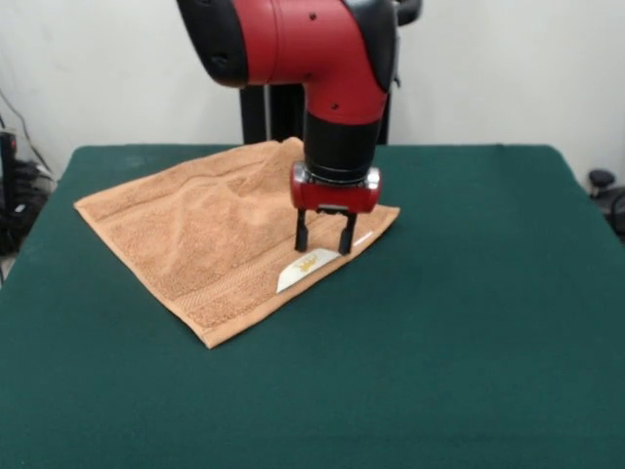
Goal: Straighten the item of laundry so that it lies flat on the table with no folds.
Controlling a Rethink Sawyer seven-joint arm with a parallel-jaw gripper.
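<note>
wall: plain white, behind the table | cables: dark, at left edge | black object: at right edge

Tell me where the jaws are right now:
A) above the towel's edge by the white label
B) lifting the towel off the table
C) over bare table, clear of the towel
A: the gripper stands with its jaws apart over the towel, just above its white label.

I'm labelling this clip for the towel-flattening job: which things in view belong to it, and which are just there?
Part of the job:
- towel, spread out but rumpled
- table under it
- gripper, open, fingers down by the white label

Just there:
- cables and gear beside the table
- dark object past the other side
</note>
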